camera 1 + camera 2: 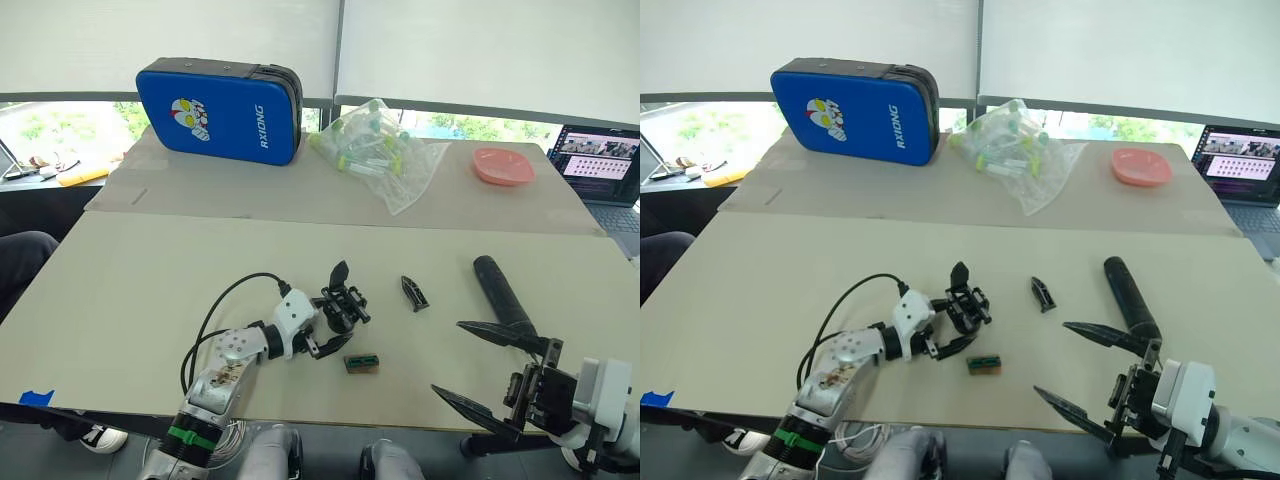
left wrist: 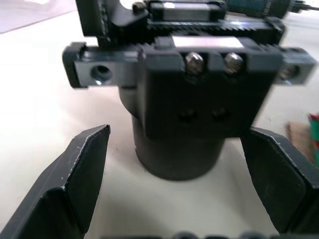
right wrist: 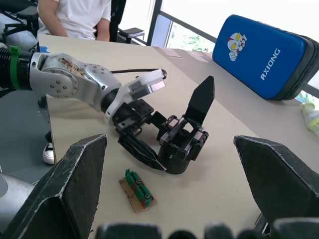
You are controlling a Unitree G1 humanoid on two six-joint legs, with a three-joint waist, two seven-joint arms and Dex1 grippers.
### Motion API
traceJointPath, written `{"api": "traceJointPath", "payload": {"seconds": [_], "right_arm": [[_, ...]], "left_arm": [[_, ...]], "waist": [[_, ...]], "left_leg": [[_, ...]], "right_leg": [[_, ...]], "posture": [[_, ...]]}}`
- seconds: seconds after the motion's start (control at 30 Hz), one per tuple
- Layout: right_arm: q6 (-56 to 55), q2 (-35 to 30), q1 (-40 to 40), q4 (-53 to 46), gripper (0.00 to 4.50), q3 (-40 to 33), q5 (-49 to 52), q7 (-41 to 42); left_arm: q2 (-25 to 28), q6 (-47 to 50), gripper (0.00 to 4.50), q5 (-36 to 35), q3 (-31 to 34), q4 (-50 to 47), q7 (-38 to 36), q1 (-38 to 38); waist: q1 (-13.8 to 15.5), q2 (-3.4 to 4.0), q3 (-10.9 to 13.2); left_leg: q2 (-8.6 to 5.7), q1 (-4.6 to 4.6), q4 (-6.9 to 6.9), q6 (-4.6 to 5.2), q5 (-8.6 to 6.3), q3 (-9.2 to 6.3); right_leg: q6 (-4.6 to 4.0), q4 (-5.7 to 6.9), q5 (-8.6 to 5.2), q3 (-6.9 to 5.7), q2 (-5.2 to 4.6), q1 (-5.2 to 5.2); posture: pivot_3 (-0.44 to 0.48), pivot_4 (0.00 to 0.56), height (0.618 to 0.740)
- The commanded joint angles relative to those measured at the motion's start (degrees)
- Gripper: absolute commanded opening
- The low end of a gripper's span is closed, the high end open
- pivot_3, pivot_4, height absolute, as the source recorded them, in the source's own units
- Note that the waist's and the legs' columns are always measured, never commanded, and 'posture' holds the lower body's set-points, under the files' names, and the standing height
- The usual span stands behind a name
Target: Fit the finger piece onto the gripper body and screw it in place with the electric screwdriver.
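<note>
The finger piece [image 1: 413,292] lies flat on the beige table [image 1: 150,290], a small black wedge on its own near the table's middle. To its left, the robot's left, stands the gripper body [image 1: 341,303], a black assembly on a round base with one upright black finger rising from it. To the right of the wedge lies the electric screwdriver [image 1: 503,295], a long matte-black cylinder, well apart from both.

Your left gripper [image 1: 330,330] is at the gripper body with its two black fingers spread, one on each side of the round base; you cannot tell whether they touch it. In the left wrist view the body [image 2: 179,99] sits between those fingers, two screw heads showing on its front plate.

Your right gripper [image 1: 478,367] hovers at the near right edge of the table, fingers spread wide and holding nothing, just short of the screwdriver's near end.

A small green-and-brown block [image 1: 361,363] lies just in front of the gripper body.

Farther back rest a blue zip case [image 1: 218,110], a clear bag of small tubes [image 1: 378,150], a pink dish [image 1: 502,166], and an open laptop [image 1: 603,170] at the far right.
</note>
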Motion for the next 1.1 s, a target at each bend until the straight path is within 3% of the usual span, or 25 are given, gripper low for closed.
{"api": "traceJointPath", "payload": {"seconds": [0.03, 0.13, 0.23, 0.3, 0.33, 0.5, 0.63, 0.7, 0.83, 1.1], "right_arm": [[-0.28, -0.49, 0.17, -2.47, 4.50, -0.66, 0.51, -0.60], [-0.43, -0.51, 0.41, -2.43, 4.50, -0.67, 0.47, -0.69], [-0.55, -0.46, 0.41, -2.44, 4.50, -0.26, 0.25, -0.76], [-0.57, -0.45, 0.32, -2.48, 4.50, -0.08, 0.17, -0.83], [-0.57, -0.42, 0.33, -2.50, 4.50, -0.05, 0.18, -0.90], [-0.84, -0.27, 1.11, -2.60, 4.50, -0.41, 0.22, -0.74], [-1.15, -0.07, 1.74, -2.54, 4.50, -0.66, 0.15, -0.70], [-1.15, -0.06, 1.74, -2.58, 4.50, -0.58, 0.06, -0.80], [-1.07, -0.02, 1.64, -2.69, 4.50, -0.48, 0.08, -0.94], [-1.03, 0.18, 1.77, -3.27, 4.50, -0.48, -0.05, -1.25]], "left_arm": [[-1.30, 0.55, 4.32, 0.97, -1.84, 0.88, 1.74, -0.28], [-1.48, 0.43, 4.32, 0.72, -2.02, 1.65, 1.63, -0.88], [-1.31, 0.37, 3.50, 0.32, -2.36, 3.08, 0.44, -2.12], [-0.78, 0.39, 2.55, -0.08, -2.29, 3.73, -0.64, -2.85], [-0.17, 0.43, 2.32, -0.36, -2.06, 3.98, -1.41, -3.22], [4.33, -4.57, 2.33, -4.52, 0.55, 6.87, -10.28, -6.12], [7.45, -8.43, 2.33, -9.10, 2.01, 13.47, -22.51, -13.16], [7.46, -9.59, 2.33, -9.40, 2.31, 17.33, -24.96, -16.20], [5.35, -14.94, 2.33, -8.38, 1.02, 26.43, -31.64, -22.42], [-2.02, -25.05, 2.33, -4.66, -0.15, 43.76, -36.48, -29.98]], "waist": [[0.05, 0.01, -0.01], [0.04, 0.01, -0.01], [0.05, 0.02, -0.01], [0.06, 0.02, -0.01], [0.07, 0.02, -0.01], [-0.32, 0.02, -0.01], [-0.57, 0.01, 0.00], [-0.54, 0.01, 0.00], [-0.26, -0.02, 0.02], [-0.40, -0.11, 0.07]], "left_leg": [[0.00, 0.00, 0.00, 0.00, 0.00, 0.00], [0.00, 0.00, 0.00, 0.01, 0.00, 0.00], [0.00, 0.00, 0.00, 0.01, 0.00, 0.00], [-0.01, 0.00, 0.00, 0.01, 0.00, 0.00], [-0.01, 0.01, 0.00, 0.01, 0.00, 0.00], [0.01, 0.01, 0.00, 0.01, 0.00, 0.00], [0.04, 0.00, 0.00, 0.01, 0.00, 0.01], [0.04, -0.02, 0.00, 0.01, 0.01, 0.01], [-0.03, -0.04, 0.00, 0.03, 0.00, 0.02], [-0.20, -0.08, 0.03, 0.30, 0.01, 0.02]], "right_leg": [[0.00, 0.00, 0.00, 0.00, 0.00, 0.01], [0.00, -0.01, 0.00, 0.00, 0.00, 0.01], [0.01, 0.00, 0.00, -0.01, 0.00, 0.01], [0.02, -0.02, -0.01, -0.01, 0.00, 0.02], [0.02, -0.02, -0.01, -0.02, 0.00, 0.03], [0.01, -0.02, 0.00, -0.05, 0.03, 0.02], [-0.02, 0.01, -0.02, -0.06, 0.11, -0.06], [-0.02, 0.03, -0.02, -0.09, 0.12, -0.07], [-0.01, -0.01, -0.01, -0.09, 0.08, -0.04], [0.38, -0.04, 0.09, -0.09, 0.03, 0.00]], "posture": [[0.000, 0.150, 0.740], [0.000, 0.150, 0.740], [0.000, 0.150, 0.740], [0.000, 0.150, 0.740], [0.000, 0.150, 0.740], [0.000, 0.150, 0.740], [0.000, 0.150, 0.740], [0.000, 0.150, 0.740], [0.000, 0.150, 0.740], [0.000, 0.150, 0.740]]}}
